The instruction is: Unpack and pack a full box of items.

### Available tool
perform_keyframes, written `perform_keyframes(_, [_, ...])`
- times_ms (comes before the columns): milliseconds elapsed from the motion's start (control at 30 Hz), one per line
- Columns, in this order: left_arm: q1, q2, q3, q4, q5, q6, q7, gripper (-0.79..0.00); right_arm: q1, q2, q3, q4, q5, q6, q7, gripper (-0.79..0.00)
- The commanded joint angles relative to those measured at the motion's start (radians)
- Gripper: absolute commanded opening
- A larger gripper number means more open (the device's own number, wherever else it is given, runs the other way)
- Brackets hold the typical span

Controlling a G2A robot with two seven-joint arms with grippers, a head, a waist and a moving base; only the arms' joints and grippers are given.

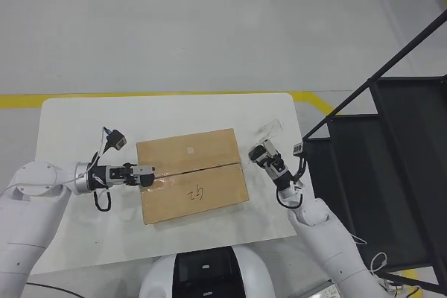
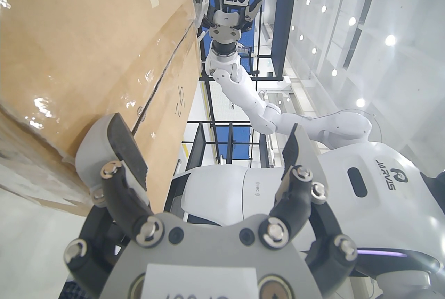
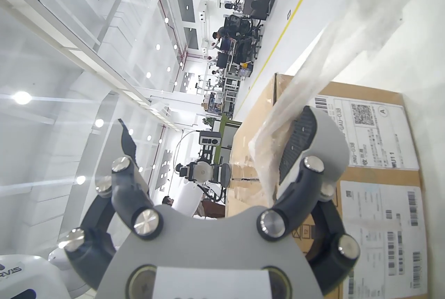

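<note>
Taped brown cardboard box (image 1: 192,175) sits mid white tabletop (image 1: 74,127); I judge it stiff, likely heavy, slick along the clear tape seam (image 1: 180,173), best taken at its flap ends, where left gripper (image 2: 208,140) at 9 o'clock and right gripper (image 3: 215,130) at 3 o'clock both gape wide.

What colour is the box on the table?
Brown; the box shows best in the top view.

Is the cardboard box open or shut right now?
Shut: on the cardboard box the two top flaps lie flat, meeting along the centre seam. Whether the tape is cut, cannot tell.
</note>
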Motion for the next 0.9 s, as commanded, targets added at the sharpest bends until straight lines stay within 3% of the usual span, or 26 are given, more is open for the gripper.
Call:
perform_keyframes(0, [0.005, 0.001, -0.004, -0.003, 0.001, 0.0, 0.001, 0.0, -0.004, -0.001, 0.006, 0.0, 0.004, -0.024, -0.006, 0.0])
perform_keyframes(300, [0.012, 0.002, -0.004, -0.018, 0.004, 0.003, 0.003, 0.0, -0.02, -0.003, -0.001, -0.04, 0.012, -0.11, 0.05, 0.0])
perform_keyframes(867, [0.023, 0.006, -0.016, -0.027, 0.006, 0.0, 0.006, 0.0, 0.032, -0.013, -0.087, -0.098, -0.204, -0.012, 0.106, 0.0])
